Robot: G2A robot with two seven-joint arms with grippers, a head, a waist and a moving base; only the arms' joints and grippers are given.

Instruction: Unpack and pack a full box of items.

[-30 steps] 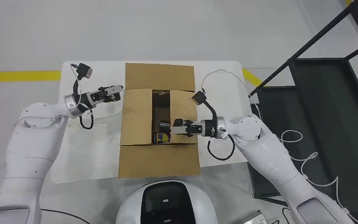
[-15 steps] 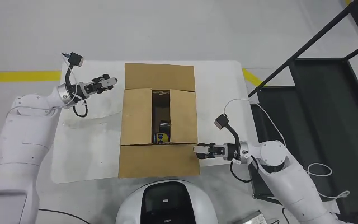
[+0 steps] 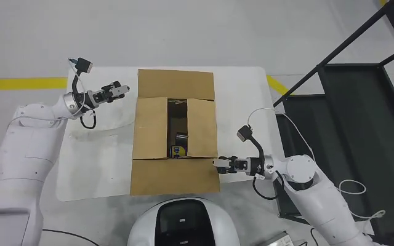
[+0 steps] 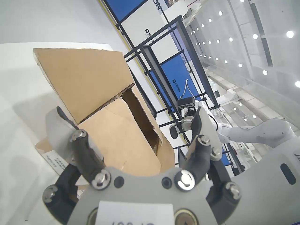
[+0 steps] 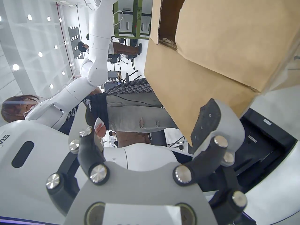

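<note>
My right claw point(image 3: 217, 165), spread wide and holding nothing, hangs just beside the near right corner of the cardboard box point(image 3: 176, 83), which stands in the middle of the bench point(image 3: 98, 160). I fear that a low or sideways push there would slide the whole box, or crease the near flap point(image 3: 175, 176) instead of lifting it. The two side flaps point(image 3: 149, 129) lie almost shut over the items point(image 3: 178, 150), so reaching in could jam, and my left claw point(image 3: 121, 90), also wide and empty, is too far from the far left corner to steady anything.
</note>
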